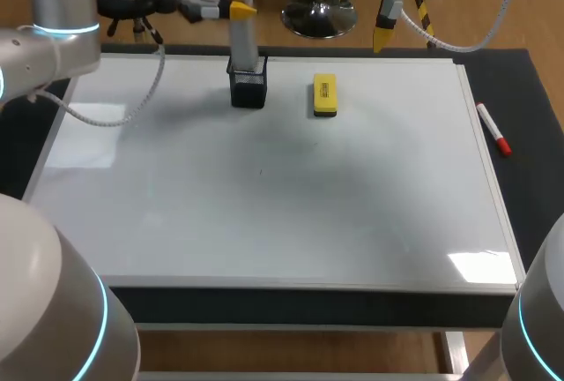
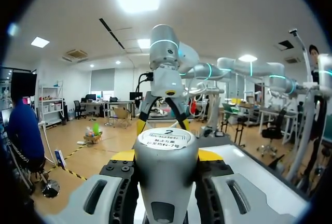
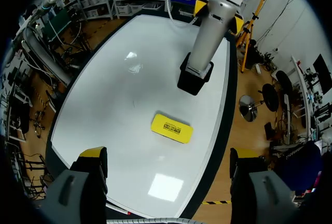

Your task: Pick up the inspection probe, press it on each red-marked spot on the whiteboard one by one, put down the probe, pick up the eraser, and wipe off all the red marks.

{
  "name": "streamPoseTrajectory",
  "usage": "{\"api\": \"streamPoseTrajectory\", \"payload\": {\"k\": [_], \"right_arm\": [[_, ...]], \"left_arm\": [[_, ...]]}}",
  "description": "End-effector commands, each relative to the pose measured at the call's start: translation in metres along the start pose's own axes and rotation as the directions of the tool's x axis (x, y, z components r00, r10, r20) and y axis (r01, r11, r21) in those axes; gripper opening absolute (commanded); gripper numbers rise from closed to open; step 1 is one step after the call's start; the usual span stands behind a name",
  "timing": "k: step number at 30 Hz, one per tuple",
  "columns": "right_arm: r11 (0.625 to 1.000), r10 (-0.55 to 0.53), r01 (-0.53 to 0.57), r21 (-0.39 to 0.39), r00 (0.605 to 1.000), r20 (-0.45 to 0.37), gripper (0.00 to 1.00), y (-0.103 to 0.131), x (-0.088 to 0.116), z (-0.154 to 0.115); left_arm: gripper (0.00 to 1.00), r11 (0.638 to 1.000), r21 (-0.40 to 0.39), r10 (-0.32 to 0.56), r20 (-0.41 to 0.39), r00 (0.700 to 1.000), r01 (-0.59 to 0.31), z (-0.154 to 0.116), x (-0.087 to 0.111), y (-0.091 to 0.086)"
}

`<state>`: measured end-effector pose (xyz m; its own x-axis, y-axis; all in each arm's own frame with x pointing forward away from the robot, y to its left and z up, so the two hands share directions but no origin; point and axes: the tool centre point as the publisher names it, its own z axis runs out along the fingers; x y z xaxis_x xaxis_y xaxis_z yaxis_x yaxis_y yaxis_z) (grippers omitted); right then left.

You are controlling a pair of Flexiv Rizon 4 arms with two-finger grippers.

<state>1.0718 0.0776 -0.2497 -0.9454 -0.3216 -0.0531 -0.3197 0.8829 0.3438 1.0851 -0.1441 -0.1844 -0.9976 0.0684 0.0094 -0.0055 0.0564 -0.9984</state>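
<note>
The inspection probe (image 1: pixel 244 46), a grey cylinder, stands upright with its lower end in a black mesh holder (image 1: pixel 248 88) at the back of the whiteboard (image 1: pixel 264 205). My left gripper (image 1: pixel 238 9) is shut on the probe's upper part; in the left wrist view the probe (image 2: pixel 165 146) fills the gap between the yellow tips of that gripper (image 2: pixel 166 157). The yellow eraser (image 1: pixel 324 96) lies flat just right of the holder. My right gripper (image 1: pixel 388 33) hangs open above the board's back right edge. Under the right gripper (image 3: pixel 168 156) lies the eraser (image 3: pixel 171 128). No red marks show on the board.
A red-capped marker (image 1: pixel 493 128) lies on the black mat to the right of the whiteboard's frame. A tiny dark speck (image 1: pixel 260 170) sits near the board's middle. The holder (image 3: pixel 194 79) and eraser stand close together at the back.
</note>
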Motion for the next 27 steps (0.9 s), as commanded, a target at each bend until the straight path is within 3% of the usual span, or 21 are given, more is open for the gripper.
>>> {"api": "streamPoseTrajectory", "payload": {"k": [1, 27], "right_arm": [[1.000, -0.001, 0.001, 0.004, 1.000, -0.005, 1.00, 0.000, -0.001, -0.001], [1.000, -0.001, 0.001, 0.004, 1.000, -0.005, 1.00, 0.000, -0.001, -0.001]], "left_arm": [[0.00, 1.000, 0.006, -0.002, -0.003, 1.000, 0.002, 0.003, -0.003, 0.006], [0.00, 1.000, 0.002, -0.010, -0.022, 1.000, 0.010, 0.011, -0.005, 0.049]]}}
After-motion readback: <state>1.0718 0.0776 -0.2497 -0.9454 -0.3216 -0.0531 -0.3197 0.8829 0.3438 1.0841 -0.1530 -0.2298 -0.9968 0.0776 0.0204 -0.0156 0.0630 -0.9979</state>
